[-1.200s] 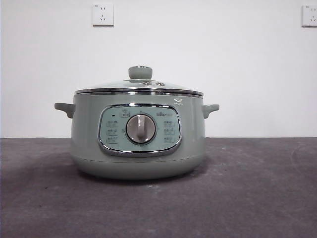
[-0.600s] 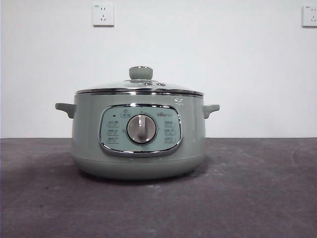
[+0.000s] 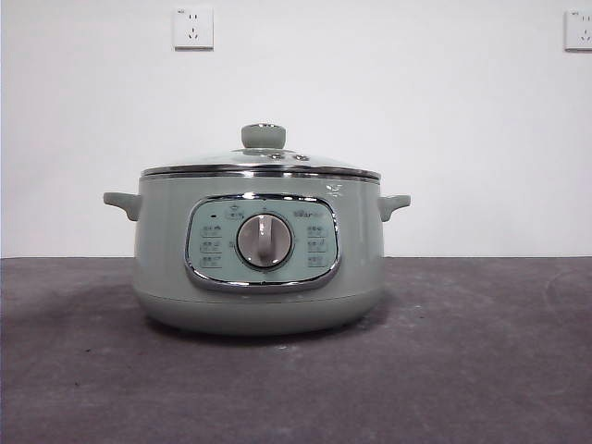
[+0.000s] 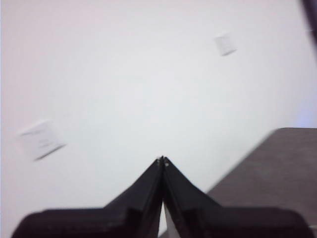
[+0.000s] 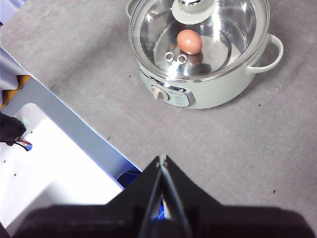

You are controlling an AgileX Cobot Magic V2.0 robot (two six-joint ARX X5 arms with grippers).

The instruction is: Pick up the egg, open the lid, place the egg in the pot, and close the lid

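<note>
The pale green pot (image 3: 259,268) stands in the middle of the dark table, its dial facing the front camera. The glass lid (image 3: 261,165) with its green knob rests closed on the pot. In the right wrist view the pot (image 5: 218,91) is seen from high above, and the reddish-brown egg (image 5: 189,41) lies inside it under the lid (image 5: 233,34). My right gripper (image 5: 162,159) is shut and empty, well above and back from the pot. My left gripper (image 4: 162,159) is shut too, pointing at the white wall with nothing near it.
A white wall with two sockets (image 3: 192,28) stands behind the table. In the right wrist view a white and blue base structure (image 5: 64,168) borders the grey table surface (image 5: 257,148) by the pot.
</note>
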